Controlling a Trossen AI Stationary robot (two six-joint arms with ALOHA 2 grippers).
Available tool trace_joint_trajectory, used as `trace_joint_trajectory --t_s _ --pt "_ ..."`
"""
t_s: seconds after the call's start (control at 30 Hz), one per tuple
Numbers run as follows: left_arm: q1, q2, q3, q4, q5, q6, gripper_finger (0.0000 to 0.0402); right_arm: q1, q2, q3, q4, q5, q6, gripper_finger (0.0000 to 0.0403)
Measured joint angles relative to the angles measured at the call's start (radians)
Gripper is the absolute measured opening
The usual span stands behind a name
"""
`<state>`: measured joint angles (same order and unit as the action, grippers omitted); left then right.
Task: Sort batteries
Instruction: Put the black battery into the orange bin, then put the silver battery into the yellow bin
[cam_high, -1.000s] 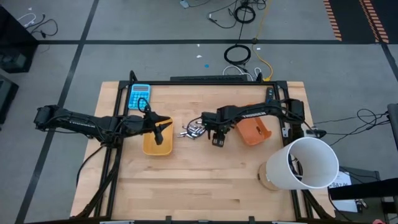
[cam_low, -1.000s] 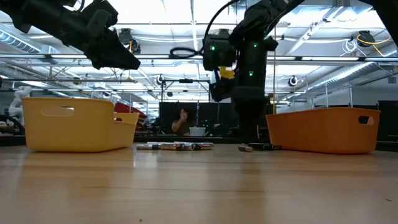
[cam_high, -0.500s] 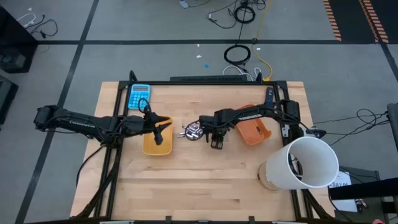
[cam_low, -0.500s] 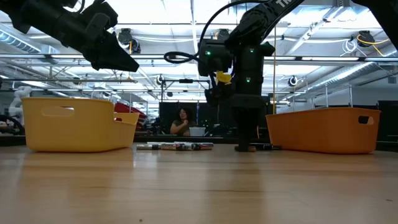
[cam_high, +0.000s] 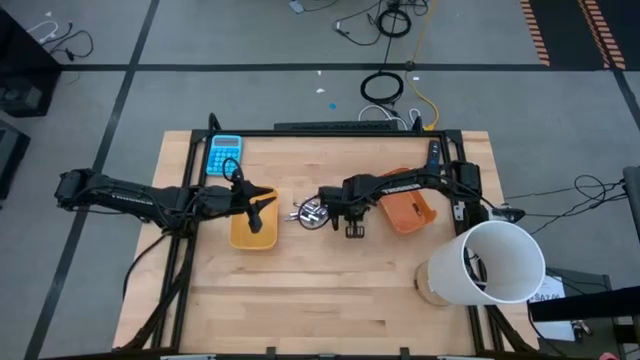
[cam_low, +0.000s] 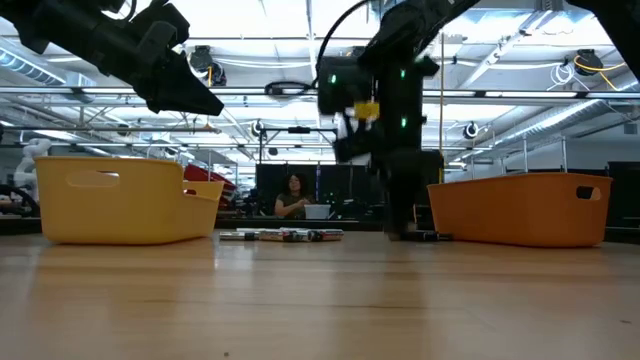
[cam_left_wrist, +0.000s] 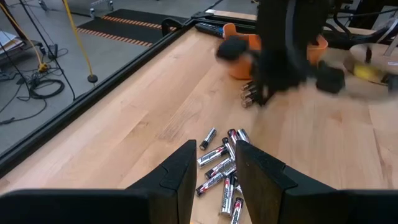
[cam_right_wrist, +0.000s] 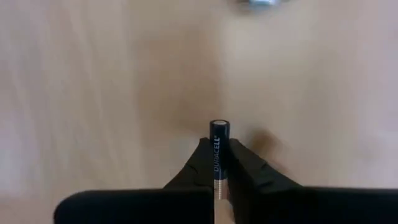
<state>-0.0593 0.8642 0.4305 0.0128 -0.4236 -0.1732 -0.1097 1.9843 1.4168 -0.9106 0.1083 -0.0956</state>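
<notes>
At the centre of the wrist frame, the right gripper's fingers (cam_right_wrist: 239, 167) are closed on a small dark cylindrical battery (cam_right_wrist: 219, 149). The left gripper (cam_left_wrist: 214, 171), fingers slightly apart and holding nothing, hangs above the yellow bin, tilted toward the silvery-white batteries (cam_left_wrist: 222, 168) on the pale wooden table (cam_left_wrist: 143, 112).

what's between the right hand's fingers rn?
The right hand is shut on a dark battery labelled Duracell; one end sticks out past the fingertips over bare wood. The battery's other end is hidden between the fingers.
</notes>
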Motion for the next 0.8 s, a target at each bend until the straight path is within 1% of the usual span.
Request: trace_joint_trajectory --t_s 0.1,0.17,0.3,0.47,0.57,0.7,0.8 --pt "0.0 0.0 0.0 -0.001 0.0 -0.002 0.0121 -0.003 -0.094 0.033 -0.047 0.091 -0.003 0.0003" --pt "0.0 0.0 0.0 -0.002 0.0 -0.002 0.0121 -0.006 -0.148 0.031 -0.114 0.14 0.0 0.0002" --pt "0.0 0.0 0.0 -0.003 0.0 -0.005 0.0121 -0.023 -0.25 0.028 -0.237 0.194 0.082 0.001" --pt "0.0 0.005 0.0 -0.003 0.0 -0.004 0.0121 -0.039 -0.343 -0.035 -0.345 0.25 0.207 0.0059" --pt "0.0 0.007 0.0 -0.003 0.0 -0.004 0.0121 -0.04 -0.393 -0.079 -0.367 0.257 0.264 0.0095" --pt "0.0 0.017 0.0 0.0 0.0 -0.004 0.0121 -0.04 -0.413 -0.107 -0.353 0.258 0.283 0.0129" --pt "0.0 0.029 0.0 0.007 0.0 -0.004 0.0121 -0.039 -0.426 -0.101 -0.278 0.257 0.266 0.0141"
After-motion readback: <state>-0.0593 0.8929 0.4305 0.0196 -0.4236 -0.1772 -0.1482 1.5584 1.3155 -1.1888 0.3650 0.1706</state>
